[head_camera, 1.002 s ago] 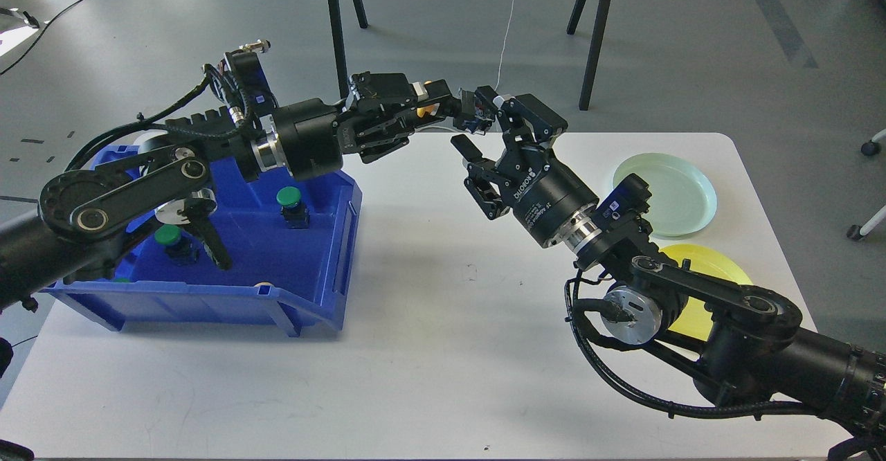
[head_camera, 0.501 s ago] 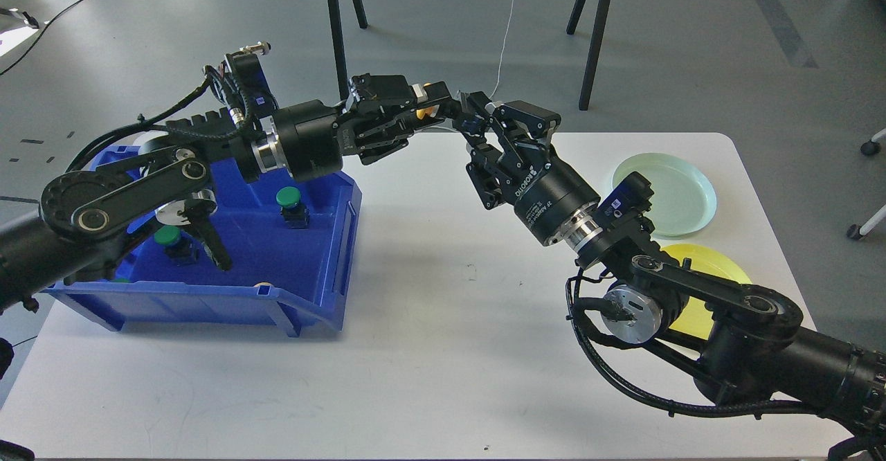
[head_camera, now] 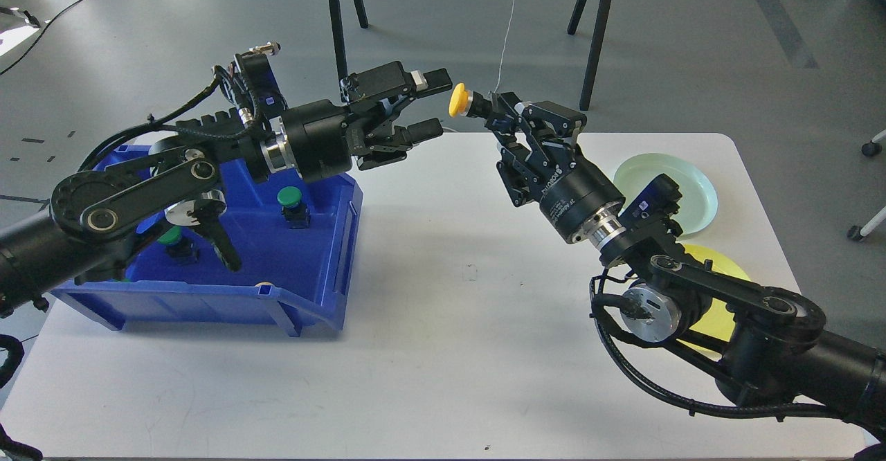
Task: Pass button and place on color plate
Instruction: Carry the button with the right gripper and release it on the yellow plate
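Yellow button now clamped in right gripper; released by left gripper, fingers spread apart. Handover done; yellow plate next.

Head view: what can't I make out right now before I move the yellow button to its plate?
- Yellow plate: mostly hidden behind the right arm.
- Blue bin: left part covered by the left arm; a green button only partly shows.
- Yellow button in the right gripper: only its held end is hidden by the fingers.
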`<move>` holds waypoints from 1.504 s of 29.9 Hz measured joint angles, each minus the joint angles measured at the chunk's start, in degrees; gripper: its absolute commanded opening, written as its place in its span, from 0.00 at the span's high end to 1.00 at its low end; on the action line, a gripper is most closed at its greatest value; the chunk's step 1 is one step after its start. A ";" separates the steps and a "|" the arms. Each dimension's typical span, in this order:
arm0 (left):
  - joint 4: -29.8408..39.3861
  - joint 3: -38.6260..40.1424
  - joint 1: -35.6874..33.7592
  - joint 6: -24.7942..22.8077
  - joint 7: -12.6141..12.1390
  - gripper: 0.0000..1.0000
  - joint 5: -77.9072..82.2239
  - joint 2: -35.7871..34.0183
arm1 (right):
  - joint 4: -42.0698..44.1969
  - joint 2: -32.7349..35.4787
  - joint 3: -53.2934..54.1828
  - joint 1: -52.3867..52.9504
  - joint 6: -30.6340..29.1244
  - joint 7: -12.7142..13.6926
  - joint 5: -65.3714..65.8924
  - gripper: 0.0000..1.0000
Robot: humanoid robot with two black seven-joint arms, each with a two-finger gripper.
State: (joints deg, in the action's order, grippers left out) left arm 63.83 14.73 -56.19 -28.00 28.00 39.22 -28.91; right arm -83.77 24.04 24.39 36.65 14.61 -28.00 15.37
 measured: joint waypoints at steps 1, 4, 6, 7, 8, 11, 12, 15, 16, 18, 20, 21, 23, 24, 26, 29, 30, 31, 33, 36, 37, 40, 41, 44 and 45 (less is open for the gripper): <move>-0.01 0.00 0.00 0.00 0.00 0.01 -0.34 0.00 | -0.42 1.43 0.36 -1.07 0.91 -0.01 0.52 0.99; -0.11 0.03 0.12 0.00 0.00 0.01 -1.60 -0.01 | -2.79 8.48 3.14 -6.48 5.42 -0.02 1.57 0.99; -0.17 0.05 0.25 -0.01 0.00 0.01 -2.09 -0.05 | -5.24 12.49 5.27 -10.84 9.22 -0.03 1.82 0.99; -0.17 0.05 0.32 -0.01 0.00 0.01 -2.17 -0.05 | -6.20 14.06 6.05 -12.79 10.75 -0.03 1.90 0.99; -0.19 0.05 0.34 0.00 0.00 0.01 -2.25 -0.08 | -7.03 15.86 6.83 -15.17 12.00 -0.03 2.24 0.99; -0.20 0.04 0.37 0.00 0.00 0.01 -2.29 -0.08 | -7.73 18.58 7.31 -20.91 13.21 -0.02 5.92 0.99; -0.20 0.01 0.37 0.00 0.00 0.01 -2.31 -0.08 | -7.46 18.78 7.06 -22.64 13.29 -0.02 8.25 0.99; -0.20 -0.04 0.37 0.00 0.00 0.01 -2.31 -0.03 | -5.97 18.82 5.86 -26.61 13.38 -0.01 13.59 0.99; -0.20 -0.04 0.37 -0.01 0.00 0.01 -2.32 -0.02 | -5.15 18.69 5.67 -27.55 13.38 0.00 14.51 0.99; -0.29 -0.04 0.38 0.00 0.00 0.01 -2.31 0.00 | -1.60 17.88 5.64 -29.35 13.40 0.01 15.83 0.99; -0.43 -0.04 0.38 -0.01 0.00 0.01 -2.32 0.03 | 3.23 16.54 5.94 -30.28 13.40 0.01 16.98 0.99; -0.48 -0.03 0.38 0.00 0.00 0.01 -2.32 0.05 | 5.98 15.73 6.22 -30.47 13.40 0.01 17.68 0.99; -0.55 -0.01 0.38 0.00 0.00 0.01 -2.32 0.07 | 9.46 14.85 7.44 -30.61 13.40 0.01 18.42 0.99; -0.57 0.01 0.38 0.00 0.00 0.01 -2.32 0.08 | 10.30 14.63 8.44 -30.65 13.40 0.01 18.56 0.99; -0.57 0.02 0.38 0.00 0.00 0.01 -2.31 0.08 | 10.93 14.43 10.17 -30.76 13.40 0.01 18.69 0.99; -0.57 0.03 0.38 0.00 0.00 0.01 -2.31 0.08 | 11.44 14.12 12.02 -30.83 13.40 0.01 18.81 0.98; -0.57 0.03 0.38 0.00 0.00 0.01 -2.32 0.08 | 11.79 13.93 12.27 -30.84 13.39 0.01 18.86 0.98; -0.56 0.03 0.38 0.00 0.00 0.01 -2.31 0.08 | 12.44 13.78 12.36 -30.84 13.39 0.01 18.87 0.97; -0.55 0.04 0.38 0.00 0.00 0.01 -2.31 0.08 | 14.52 13.65 12.31 -30.85 13.39 0.01 18.86 0.94; -0.54 0.04 0.38 0.00 0.00 0.01 -2.34 0.08 | 18.28 13.29 12.01 -30.85 13.40 0.01 18.62 0.81; -0.56 0.04 0.38 0.00 0.00 0.01 -2.35 0.08 | 19.07 12.80 11.95 -30.85 13.40 0.01 18.58 0.76; -0.61 0.04 0.38 0.00 0.00 0.01 -2.35 0.08 | 19.85 10.92 11.64 -30.75 13.39 0.00 18.56 0.58; -0.62 0.04 0.38 0.00 0.00 0.01 -2.35 0.08 | 19.87 10.54 11.56 -30.68 13.39 0.00 18.56 0.55; -0.64 0.04 0.38 0.00 0.00 0.01 -2.35 0.08 | 19.86 9.87 11.35 -30.67 13.39 0.00 18.54 0.49; -0.64 0.04 0.38 0.00 0.00 0.01 -2.35 0.08 | 19.83 9.78 11.34 -30.72 13.39 0.00 18.53 0.48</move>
State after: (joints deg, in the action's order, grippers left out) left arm 63.19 14.77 -55.81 -28.00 28.00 36.87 -28.83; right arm -63.94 33.83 35.73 5.92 28.00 -28.00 33.90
